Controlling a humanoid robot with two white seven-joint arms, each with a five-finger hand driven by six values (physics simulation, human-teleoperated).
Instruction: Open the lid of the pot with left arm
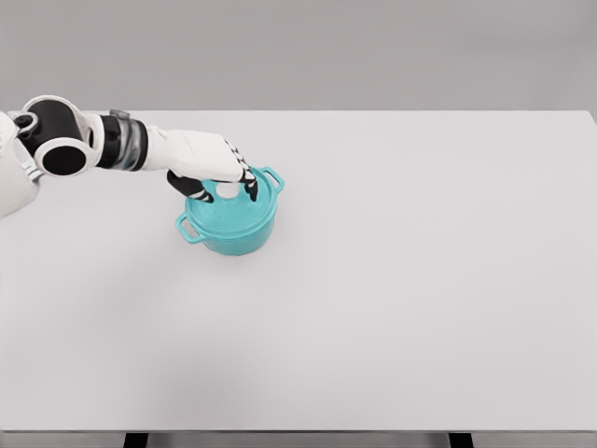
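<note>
While your left hand (216,177) curls its fingers around the white knob (229,190) on the lid (235,213), the teal pot (233,233) sits left of centre on the desk (420,280), lid apparently unlifted, so you have the raising left.

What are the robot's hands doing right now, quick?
Left hand: over the teal pot, fingers curled around the knob of its lid.
Right hand: not in view.
</note>
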